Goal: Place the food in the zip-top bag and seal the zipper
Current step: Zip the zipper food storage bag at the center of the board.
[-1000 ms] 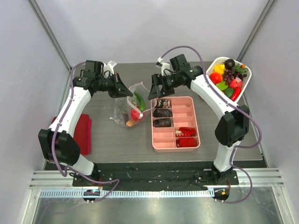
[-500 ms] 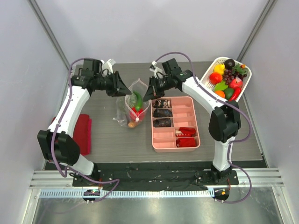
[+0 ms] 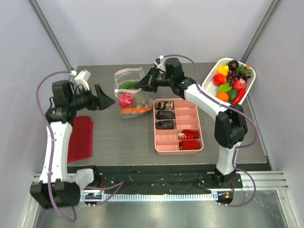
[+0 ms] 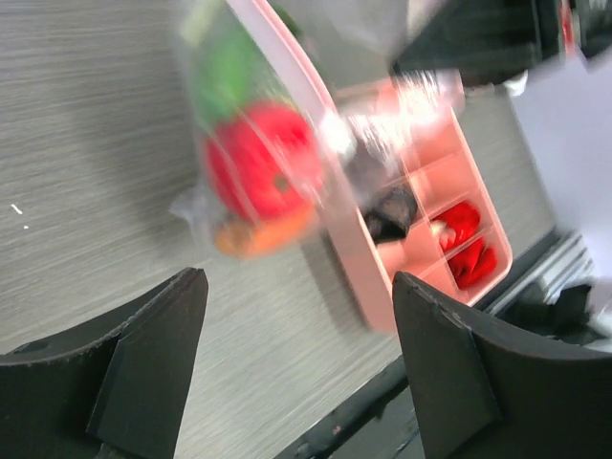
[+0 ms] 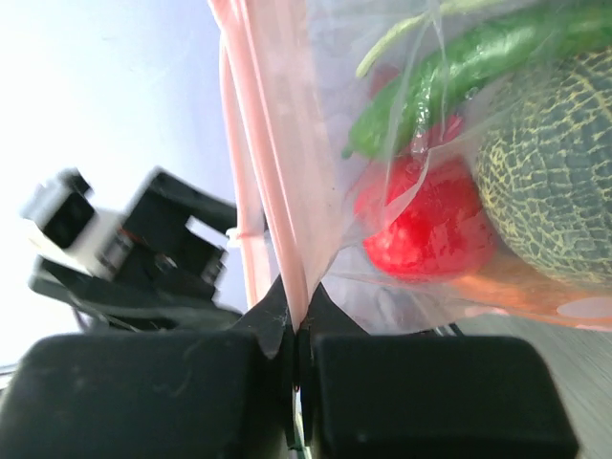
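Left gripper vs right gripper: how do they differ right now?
The left gripper is open and holds nothing; the right gripper is shut on the zipper of the zip-top bag. The left gripper is apart from the bag, off to its left; the right gripper touches it at its right edge. Both are black two-finger grippers pointing toward the bag.

The zip-top bag (image 3: 127,80) holds a tomato (image 3: 125,99) and other food. The compartment tray (image 3: 155,128) sits at its 4 o'clock, and the fruit basket (image 3: 209,78) at the tray's 1 o'clock. The folded cloth (image 3: 81,137) lies at the tray's 9 o'clock, well apart. The left gripper (image 3: 110,100) is at the bag's 9 o'clock, and the right gripper (image 3: 141,84) at its 3 o'clock edge.
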`<action>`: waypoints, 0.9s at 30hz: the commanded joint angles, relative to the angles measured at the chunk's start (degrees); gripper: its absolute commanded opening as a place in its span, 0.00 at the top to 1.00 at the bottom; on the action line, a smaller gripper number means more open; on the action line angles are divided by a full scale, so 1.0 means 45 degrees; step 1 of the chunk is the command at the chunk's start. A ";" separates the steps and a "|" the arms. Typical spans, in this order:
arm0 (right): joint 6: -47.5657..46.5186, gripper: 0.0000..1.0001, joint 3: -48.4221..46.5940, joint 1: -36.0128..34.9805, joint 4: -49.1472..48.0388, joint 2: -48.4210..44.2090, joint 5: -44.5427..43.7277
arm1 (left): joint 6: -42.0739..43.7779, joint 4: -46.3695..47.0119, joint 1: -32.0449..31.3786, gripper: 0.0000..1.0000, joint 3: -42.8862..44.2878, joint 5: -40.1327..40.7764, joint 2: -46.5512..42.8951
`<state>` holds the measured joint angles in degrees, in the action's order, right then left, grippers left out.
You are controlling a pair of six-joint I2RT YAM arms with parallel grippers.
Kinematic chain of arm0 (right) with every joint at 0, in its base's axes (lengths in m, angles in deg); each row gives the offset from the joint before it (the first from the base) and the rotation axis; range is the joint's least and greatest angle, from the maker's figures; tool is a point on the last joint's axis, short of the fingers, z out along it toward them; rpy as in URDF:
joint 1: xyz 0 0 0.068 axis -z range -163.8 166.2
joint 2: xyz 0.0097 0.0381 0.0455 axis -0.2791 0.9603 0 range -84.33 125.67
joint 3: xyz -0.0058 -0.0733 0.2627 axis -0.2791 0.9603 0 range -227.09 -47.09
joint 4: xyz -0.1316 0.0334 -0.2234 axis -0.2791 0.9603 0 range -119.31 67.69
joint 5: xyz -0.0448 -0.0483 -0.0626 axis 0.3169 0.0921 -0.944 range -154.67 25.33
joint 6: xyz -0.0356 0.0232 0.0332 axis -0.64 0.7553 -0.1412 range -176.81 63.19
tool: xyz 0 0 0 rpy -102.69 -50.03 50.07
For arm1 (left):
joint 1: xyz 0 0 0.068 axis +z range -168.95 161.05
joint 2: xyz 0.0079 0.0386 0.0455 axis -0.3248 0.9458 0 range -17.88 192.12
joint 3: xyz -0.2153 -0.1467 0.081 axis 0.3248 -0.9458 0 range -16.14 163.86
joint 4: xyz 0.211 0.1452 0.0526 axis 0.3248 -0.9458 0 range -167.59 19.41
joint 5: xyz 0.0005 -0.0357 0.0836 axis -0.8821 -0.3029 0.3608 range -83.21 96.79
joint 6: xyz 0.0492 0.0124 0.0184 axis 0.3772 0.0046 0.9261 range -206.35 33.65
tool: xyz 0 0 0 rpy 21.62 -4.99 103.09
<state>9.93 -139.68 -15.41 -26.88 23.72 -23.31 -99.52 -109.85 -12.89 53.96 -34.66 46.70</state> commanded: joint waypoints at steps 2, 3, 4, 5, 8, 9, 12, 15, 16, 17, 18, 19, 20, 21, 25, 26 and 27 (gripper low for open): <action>0.1672 0.99 -0.0126 -0.0220 -0.2649 0.0167 -0.0344 | 0.1716 0.2761 -0.0059 0.21 -0.2606 -0.1237 -0.2061; 0.1769 0.99 -0.0145 -0.0259 -0.2748 0.0227 -0.0325 | 0.1754 0.3175 -0.0078 0.22 -0.3248 -0.1431 -0.2142; 0.1770 0.99 -0.0184 -0.0279 -0.2845 0.0266 -0.0325 | 0.1793 0.3488 -0.0098 0.23 -0.3487 -0.1472 -0.2182; 0.1770 0.99 -0.0185 -0.0298 -0.2846 0.0286 -0.0325 | 0.1755 0.4168 -0.0079 0.26 -0.3663 -0.1472 -0.2144; 0.1732 0.99 -0.0185 -0.0298 -0.2866 0.0266 -0.0325 | 0.1132 0.5381 -0.0078 0.31 -0.4172 -0.1472 -0.1930; 0.1731 0.99 -0.0107 -0.0298 -0.2846 0.0208 -0.0286 | 0.0956 0.6295 -0.0078 0.31 -0.4424 -0.1569 -0.1870; 0.1712 0.99 0.0049 -0.0298 -0.2905 0.0130 -0.0247 | -0.0079 0.8617 -0.0078 0.32 -0.4972 -0.1881 -0.1539; 0.1751 0.99 0.0205 -0.0298 -0.3139 0.0013 -0.0208 | -0.1055 1.0282 -0.0117 0.32 -0.5362 -0.2389 -0.1285; 0.1770 0.99 0.0303 -0.0298 -0.3178 -0.0026 -0.0169 | -0.1193 1.1081 -0.0156 0.33 -0.5422 -0.2409 -0.1149; 0.1790 0.99 0.0304 -0.0298 -0.3178 -0.0027 -0.0149 | -0.1272 1.1398 -0.0234 0.33 -0.5462 -0.2274 -0.1051; 0.1809 0.99 0.0323 -0.0298 -0.3217 -0.0046 -0.0130 | -0.1292 1.1576 -0.0370 0.33 -0.5501 -0.2176 -0.1011; 0.1829 0.99 0.0343 -0.0298 -0.3256 -0.0046 -0.0091 | -0.1292 1.1887 -0.0487 0.34 -0.5482 -0.2079 -0.0836; 0.1848 0.99 0.0362 -0.0279 -0.3295 -0.0066 -0.0090 | -0.1196 1.1967 -0.0585 0.36 -0.5423 -0.1962 -0.0738; 0.1868 0.99 0.0343 -0.0279 -0.3334 -0.0066 -0.0071 | -0.1117 1.1987 -0.0721 0.37 -0.5384 -0.1922 -0.0621; 0.1927 0.99 0.0343 -0.0298 -0.3529 -0.0105 -0.0012 | -0.0902 1.1968 -0.1211 0.52 -0.5208 -0.1765 -0.0093; 0.1927 0.99 0.0343 -0.0279 -0.3569 -0.0124 0.0026 | -0.0882 1.1949 -0.1211 0.58 -0.5189 -0.1842 0.0024; 0.1946 0.99 0.0401 -0.0279 -0.3569 -0.0163 0.0027 | -0.0786 1.1968 -0.1230 0.62 -0.5208 -0.1843 0.0025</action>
<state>17.54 -137.59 -16.44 -37.74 26.19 -24.36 -104.13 -60.94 -17.65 29.42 -42.69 45.98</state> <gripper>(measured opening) 0.025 0.458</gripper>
